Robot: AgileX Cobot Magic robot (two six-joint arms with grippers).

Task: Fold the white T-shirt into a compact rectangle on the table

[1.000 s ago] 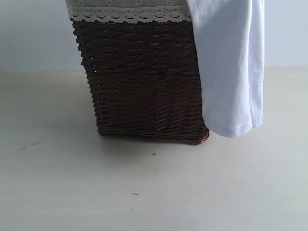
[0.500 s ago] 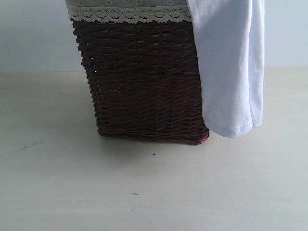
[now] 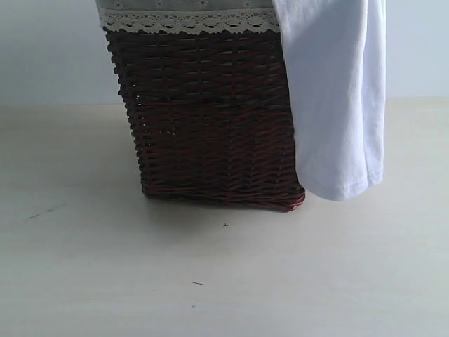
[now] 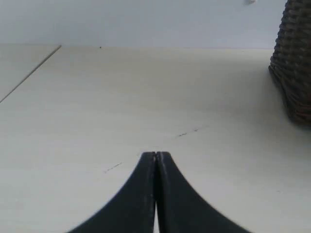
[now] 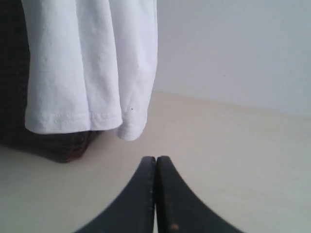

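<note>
My left pincer [image 4: 155, 156] and right pincer [image 5: 156, 160] are closed on nothing, well above the tabletop [image 3: 105, 281]. Beyond, the white T-shirt [image 3: 337, 105] hangs off the basket [image 3: 203, 119]. No fold is started, I judge.

Nothing visibly changed — the white T-shirt [image 3: 340, 105] included.

The left gripper [image 4: 156, 154] is two smooth black fingers [image 4: 138, 194] that curve inward, their tips pressed flat together along a thin straight seam. The right gripper [image 5: 156, 158] matches it: black curved fingers [image 5: 175, 204] closed tip to tip, gripping nothing.
</note>
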